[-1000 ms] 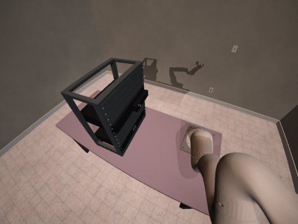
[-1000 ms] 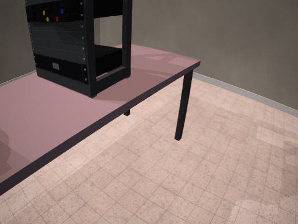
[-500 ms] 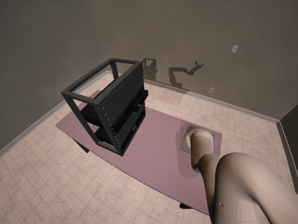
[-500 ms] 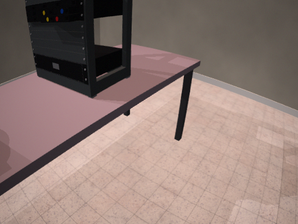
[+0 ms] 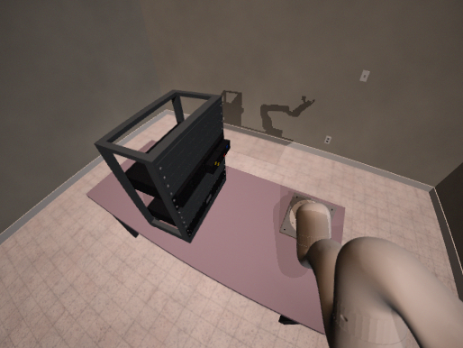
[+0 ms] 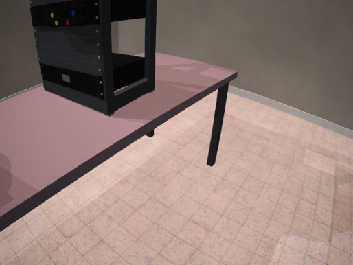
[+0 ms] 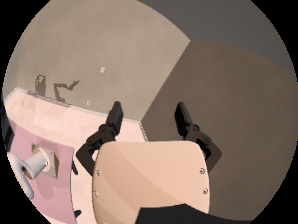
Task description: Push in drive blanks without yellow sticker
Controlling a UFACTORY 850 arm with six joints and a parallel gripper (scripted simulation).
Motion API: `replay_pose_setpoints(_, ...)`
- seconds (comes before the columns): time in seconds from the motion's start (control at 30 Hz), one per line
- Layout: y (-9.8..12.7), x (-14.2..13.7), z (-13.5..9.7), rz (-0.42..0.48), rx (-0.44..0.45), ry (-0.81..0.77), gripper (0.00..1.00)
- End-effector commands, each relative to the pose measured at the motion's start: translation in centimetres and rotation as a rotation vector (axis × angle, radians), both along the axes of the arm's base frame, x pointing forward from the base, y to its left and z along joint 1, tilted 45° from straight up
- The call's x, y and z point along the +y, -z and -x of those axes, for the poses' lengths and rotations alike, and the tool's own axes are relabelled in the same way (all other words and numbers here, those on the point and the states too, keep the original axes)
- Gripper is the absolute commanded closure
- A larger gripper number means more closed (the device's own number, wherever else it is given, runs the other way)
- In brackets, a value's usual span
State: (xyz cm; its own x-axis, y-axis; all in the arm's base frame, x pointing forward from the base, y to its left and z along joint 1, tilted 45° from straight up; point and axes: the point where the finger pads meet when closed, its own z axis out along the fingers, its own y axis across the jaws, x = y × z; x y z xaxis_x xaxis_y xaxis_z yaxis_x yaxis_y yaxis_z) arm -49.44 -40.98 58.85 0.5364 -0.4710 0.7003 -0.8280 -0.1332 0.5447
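Observation:
A dark open-frame rack point(image 5: 171, 162) stands on the far left part of the pink table point(image 5: 234, 234). Its storage chassis point(image 6: 58, 17) shows in the exterior view at the top left. There I see two yellow stickers point(image 6: 51, 15) point(image 6: 56, 22), a blue sticker point(image 6: 73, 13) and a red sticker point(image 6: 67, 22) on its front. In the top view the blanks point(image 5: 219, 158) stand out of the rack's front. My gripper point(image 7: 149, 108) is open and empty, raised high and pointing at the room's walls, far from the rack.
The arm's base plate point(image 5: 308, 216) sits on the right part of the table, with the arm's large link point(image 5: 387, 293) filling the lower right of the top view. A lower unit point(image 6: 69, 79) sits in the rack's bottom.

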Motion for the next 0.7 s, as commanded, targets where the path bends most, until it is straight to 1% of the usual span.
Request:
replay_pose_setpoints(0.0,0.0,0.0,0.0,-0.001,0.002,-0.001,0.00)
replay_pose_setpoints(0.27,0.5,-0.2,-0.1,-0.013,0.009,-0.005,0.00)
replay_pose_setpoints(0.67,1.8,-0.5,-0.2,-0.047,0.029,-0.018,0.00)
